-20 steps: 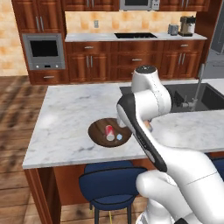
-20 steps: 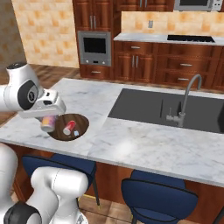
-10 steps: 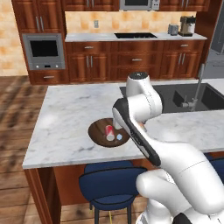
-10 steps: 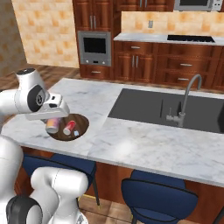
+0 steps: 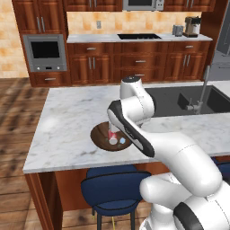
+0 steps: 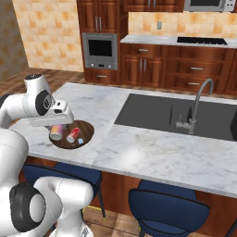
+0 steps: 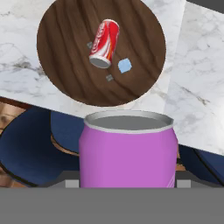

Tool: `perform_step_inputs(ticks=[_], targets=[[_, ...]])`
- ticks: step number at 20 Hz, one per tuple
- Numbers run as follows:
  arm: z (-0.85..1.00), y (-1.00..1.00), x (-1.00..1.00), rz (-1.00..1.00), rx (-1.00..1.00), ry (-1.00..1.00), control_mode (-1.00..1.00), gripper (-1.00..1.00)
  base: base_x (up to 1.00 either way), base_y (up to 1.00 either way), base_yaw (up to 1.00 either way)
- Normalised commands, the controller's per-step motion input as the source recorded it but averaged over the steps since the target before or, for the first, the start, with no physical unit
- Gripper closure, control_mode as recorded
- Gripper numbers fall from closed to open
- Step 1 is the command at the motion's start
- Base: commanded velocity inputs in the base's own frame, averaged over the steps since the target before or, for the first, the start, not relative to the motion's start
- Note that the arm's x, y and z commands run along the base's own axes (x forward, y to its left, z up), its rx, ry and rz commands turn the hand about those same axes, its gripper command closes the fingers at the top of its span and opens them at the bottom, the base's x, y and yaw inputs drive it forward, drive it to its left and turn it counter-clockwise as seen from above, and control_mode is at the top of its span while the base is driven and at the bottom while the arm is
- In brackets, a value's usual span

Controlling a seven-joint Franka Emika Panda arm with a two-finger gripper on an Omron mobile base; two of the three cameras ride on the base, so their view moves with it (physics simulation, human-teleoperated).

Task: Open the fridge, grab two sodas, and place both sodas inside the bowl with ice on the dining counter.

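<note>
The desk (image 5: 67, 121), a large island with a white marble top and reddish-brown wood base, fills the middle of both base views, with a dark inset sink (image 6: 185, 115) and its curved faucet (image 6: 196, 104) toward 3 o'clock and blue stools (image 5: 110, 186) tucked under its near edge. The white arm (image 5: 134, 108) reaches from the base over the desk's near edge, its hand hanging above the bowl. The bowl (image 6: 85, 132), shallow, round and dark brown, sits on the marble close to the near edge; in the hand view it lies at 12 o'clock (image 7: 65, 78). Inside it the red and white can (image 7: 105, 43) lies on its side, its open-looking end facing 6 o'clock, with a pale blue ice cube (image 7: 124, 65) just beside it at 4 o'clock and two smaller grey bits near it. The pink-purple can (image 7: 127, 151) is held in the gripper (image 6: 54, 126), above the bowl's near rim; in the right base view it (image 6: 57, 132) shows tilted under the hand, beside the red can. The jaws are pinching this can on its two sides, though the fingertips themselves are mostly hidden behind it.
</note>
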Motion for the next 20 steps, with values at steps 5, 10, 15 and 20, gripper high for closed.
perform_step_inputs(ticks=[5,10,15,20], targets=[[-0.27,0.01,0.39,0.0,0.0,0.05,-1.0,1.0,0.0,0.0,0.0],[-0.27,0.0,0.35,0.0,0.0,0.05,-1.0,1.0,0.0,0.0,0.0],[-0.28,0.0,0.3,0.0,0.0,0.05,-1.0,1.0,0.0,0.0,0.0],[-0.28,0.0,0.29,0.0,0.0,0.05,-1.0,1.0,0.0,0.0,0.0]])
